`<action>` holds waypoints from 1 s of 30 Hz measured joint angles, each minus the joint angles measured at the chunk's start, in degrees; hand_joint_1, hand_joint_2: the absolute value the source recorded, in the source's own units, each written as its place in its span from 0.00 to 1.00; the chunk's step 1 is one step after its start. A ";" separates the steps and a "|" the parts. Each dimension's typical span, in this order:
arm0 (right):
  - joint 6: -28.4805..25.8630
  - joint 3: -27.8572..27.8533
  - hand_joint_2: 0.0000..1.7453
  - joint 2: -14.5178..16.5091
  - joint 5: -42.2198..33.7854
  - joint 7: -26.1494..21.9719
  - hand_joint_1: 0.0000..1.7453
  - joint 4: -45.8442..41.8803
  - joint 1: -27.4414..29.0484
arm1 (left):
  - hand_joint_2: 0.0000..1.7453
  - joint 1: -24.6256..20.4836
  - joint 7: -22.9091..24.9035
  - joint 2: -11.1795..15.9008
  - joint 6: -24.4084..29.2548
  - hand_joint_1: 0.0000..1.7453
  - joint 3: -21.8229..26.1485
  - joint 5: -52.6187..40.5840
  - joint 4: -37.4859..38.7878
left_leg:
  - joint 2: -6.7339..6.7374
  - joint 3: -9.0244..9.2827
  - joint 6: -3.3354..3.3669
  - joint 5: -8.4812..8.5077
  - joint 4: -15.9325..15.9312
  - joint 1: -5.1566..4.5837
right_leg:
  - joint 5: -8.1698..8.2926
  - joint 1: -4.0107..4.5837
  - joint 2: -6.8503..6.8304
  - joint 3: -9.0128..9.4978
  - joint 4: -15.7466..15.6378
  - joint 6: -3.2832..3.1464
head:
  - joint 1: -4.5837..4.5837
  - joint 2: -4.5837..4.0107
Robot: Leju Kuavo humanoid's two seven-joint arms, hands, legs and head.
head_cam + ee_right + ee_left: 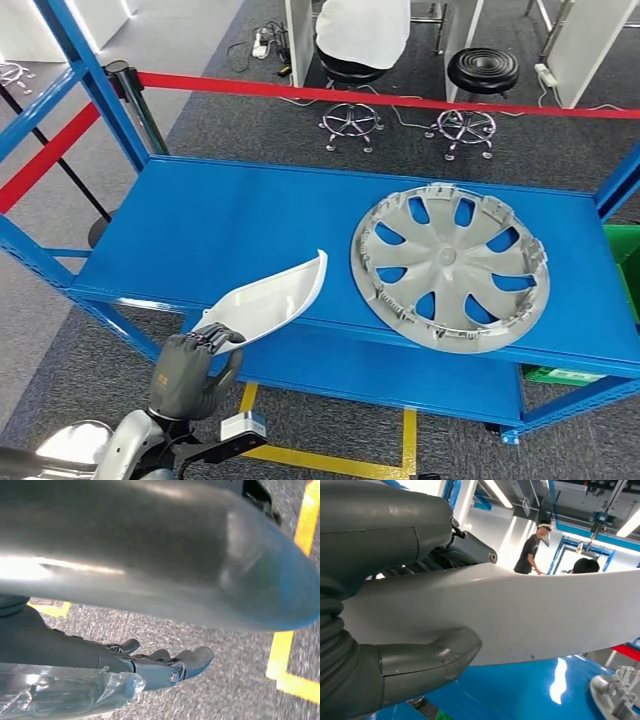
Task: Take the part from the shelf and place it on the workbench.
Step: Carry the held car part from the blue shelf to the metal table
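left hand (189,372): grasping white part (268,300) over blue shelf (226,215) edge | right hand (113,665): fingers (192,660) extended, released, above floor | hubcap (450,266): flat on shelf

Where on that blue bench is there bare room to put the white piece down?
The blue bench is bare on its left half, from the left uprights to the wheel cover. The right half is crowded by that cover. The left hand holds the white part at the front edge.

The left hand (190,372) is raised in front of the body, and its fingers (429,666) grip a part. The right hand (158,665) hangs down, its fingers apart.
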 joint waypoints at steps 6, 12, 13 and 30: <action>-0.65 -0.58 0.00 0.20 0.34 -0.75 0.00 -0.02 0.24 | 1.00 1.41 0.93 0.66 0.62 1.00 -0.53 -0.43 -1.35 | -0.70 2.77 0.57 3.66 -8.02 -0.44 | 2.43 -0.06 1.29 -1.45 -1.11 1.95 | 0.04 0.01; -0.74 -1.62 0.00 0.19 -0.01 -0.66 0.00 0.01 0.11 | 1.00 2.28 1.83 1.02 0.80 1.00 -1.17 -0.58 -1.64 | 2.80 -0.91 1.66 7.04 -8.24 -0.38 | -8.98 0.02 -2.42 -4.47 14.30 3.06 | 0.73 0.00; -0.74 -1.81 0.00 0.19 -0.10 -0.66 0.00 0.01 0.11 | 1.00 2.31 1.86 1.08 0.80 1.00 -1.26 -0.54 -1.64 | 3.43 -1.54 1.57 7.51 -8.19 -0.38 | -8.09 0.01 -2.55 -3.21 14.48 3.17 | 0.76 0.00; 0.16 -3.63 0.00 0.24 -0.28 -0.42 0.00 -0.08 -0.20 | 1.00 2.09 2.03 1.52 0.41 1.00 -2.49 1.05 -1.64 | 0.35 -2.28 -1.01 1.33 2.97 -0.45 | -0.32 0.15 0.36 1.91 -2.27 0.07 | 0.24 0.00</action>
